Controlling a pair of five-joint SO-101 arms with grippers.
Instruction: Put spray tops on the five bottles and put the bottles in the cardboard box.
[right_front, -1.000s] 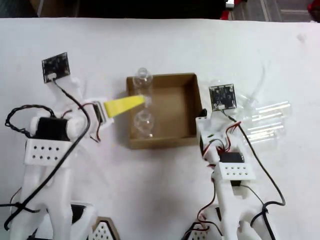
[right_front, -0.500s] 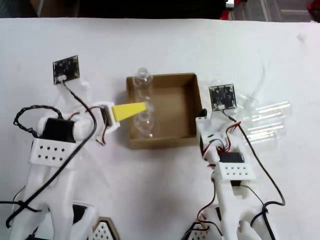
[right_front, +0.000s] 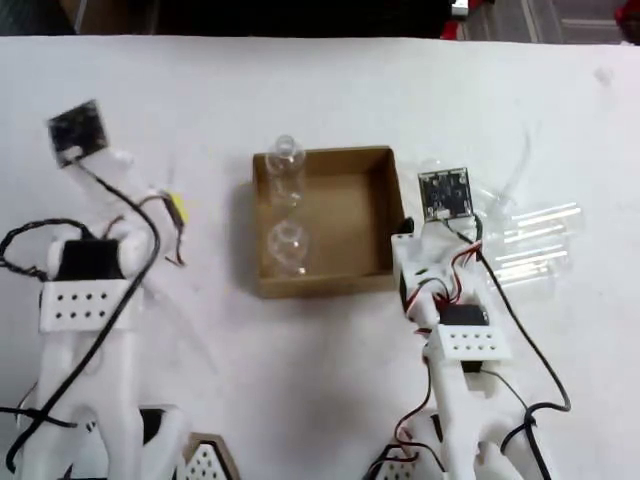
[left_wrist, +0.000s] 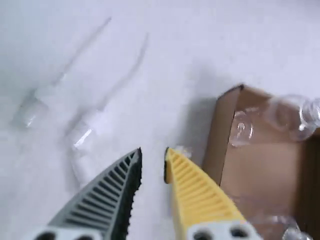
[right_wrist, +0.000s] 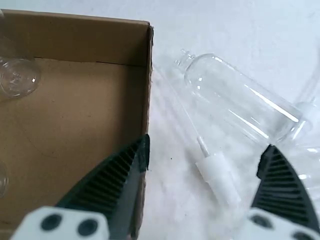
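table (right_front: 330, 90), white, carries a cardboard box (right_front: 320, 283) where we see two clear bottles (right_front: 287, 245); our left claw (left_wrist: 153, 151) barely parted, right claw (right_wrist: 206, 147) spread wide.

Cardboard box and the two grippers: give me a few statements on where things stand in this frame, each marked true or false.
1. The cardboard box holds two bottles. True.
2. The right gripper is shut on a bottle. False: its fingers are wide open above a bottle lying on the table beside the box.
3. A spray top lies next to that bottle. True.
4. The left gripper holds a bottle. False: nothing is between its fingers; it is over the table near two spray tops.
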